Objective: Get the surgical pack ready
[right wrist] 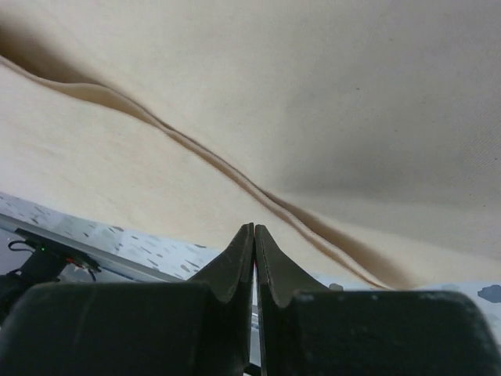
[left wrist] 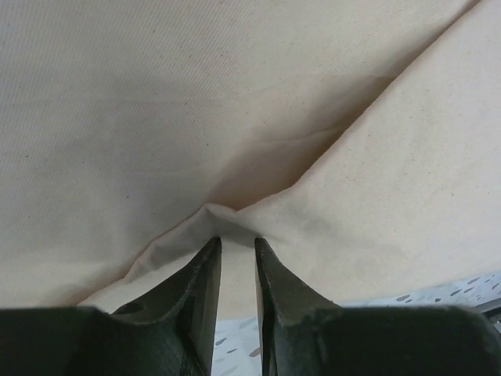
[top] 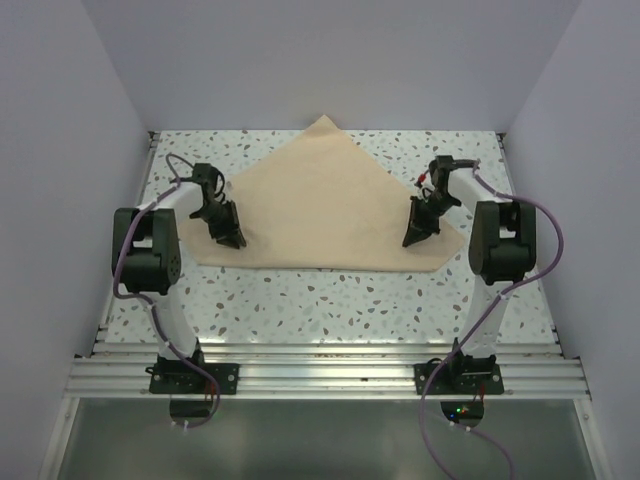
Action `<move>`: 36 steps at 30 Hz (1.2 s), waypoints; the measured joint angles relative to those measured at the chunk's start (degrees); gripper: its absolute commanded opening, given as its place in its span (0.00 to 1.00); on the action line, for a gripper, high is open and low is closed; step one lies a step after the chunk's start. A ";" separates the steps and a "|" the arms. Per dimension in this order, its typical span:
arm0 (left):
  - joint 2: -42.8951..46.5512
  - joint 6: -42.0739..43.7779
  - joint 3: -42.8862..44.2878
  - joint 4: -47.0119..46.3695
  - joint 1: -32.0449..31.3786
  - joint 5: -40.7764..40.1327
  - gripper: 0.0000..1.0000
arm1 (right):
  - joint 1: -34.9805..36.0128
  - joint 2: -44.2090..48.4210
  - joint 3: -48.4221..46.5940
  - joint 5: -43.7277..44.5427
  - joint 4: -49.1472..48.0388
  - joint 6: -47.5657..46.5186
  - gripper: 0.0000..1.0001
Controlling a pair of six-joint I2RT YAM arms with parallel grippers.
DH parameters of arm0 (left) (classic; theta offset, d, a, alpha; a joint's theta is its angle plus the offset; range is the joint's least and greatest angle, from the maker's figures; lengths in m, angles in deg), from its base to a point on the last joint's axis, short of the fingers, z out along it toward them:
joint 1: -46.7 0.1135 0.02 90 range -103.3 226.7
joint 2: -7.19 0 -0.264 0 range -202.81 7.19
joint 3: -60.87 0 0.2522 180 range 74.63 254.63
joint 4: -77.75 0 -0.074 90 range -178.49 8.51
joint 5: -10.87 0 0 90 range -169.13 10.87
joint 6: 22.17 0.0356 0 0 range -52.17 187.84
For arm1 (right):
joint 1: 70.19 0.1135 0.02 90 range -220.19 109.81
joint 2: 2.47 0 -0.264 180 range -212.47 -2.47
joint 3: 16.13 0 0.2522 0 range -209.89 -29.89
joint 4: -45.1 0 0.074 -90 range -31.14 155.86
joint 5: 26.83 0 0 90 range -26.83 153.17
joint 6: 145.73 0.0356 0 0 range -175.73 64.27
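The tan wrap sheet (top: 330, 200) of the surgical pack lies folded on the table, with one point toward the back and a straight near edge. My left gripper (top: 228, 235) rests on its near left part. In the left wrist view the left gripper (left wrist: 238, 241) is open by a narrow gap, and a raised pucker of the sheet (left wrist: 235, 117) sits just at its tips, not pinched. My right gripper (top: 415, 235) is at the sheet's right corner. In the right wrist view the right gripper (right wrist: 254, 227) is shut against the sheet (right wrist: 313, 94); nothing shows between its jaws. No tray, instruments or gauze are in view.
The speckled white tabletop (top: 330, 300) shows in front of the sheet and at both back corners. White walls close in the left, right and back sides. The aluminium rail (top: 320, 375) with both arm bases runs along the near edge.
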 measured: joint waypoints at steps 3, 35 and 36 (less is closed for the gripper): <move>0.35 0.07 0.87 0.09 -0.44 -0.63 0.33 | 1.90 0.28 -2.78 -0.42 0.57 -0.07 0.06; -5.16 1.29 17.18 -1.44 18.45 -16.31 0.64 | 7.54 8.44 1.14 -7.23 -2.56 1.05 0.55; -5.73 1.60 17.31 -1.57 18.49 -16.33 0.64 | 7.54 9.11 1.66 -7.65 -2.45 1.03 0.55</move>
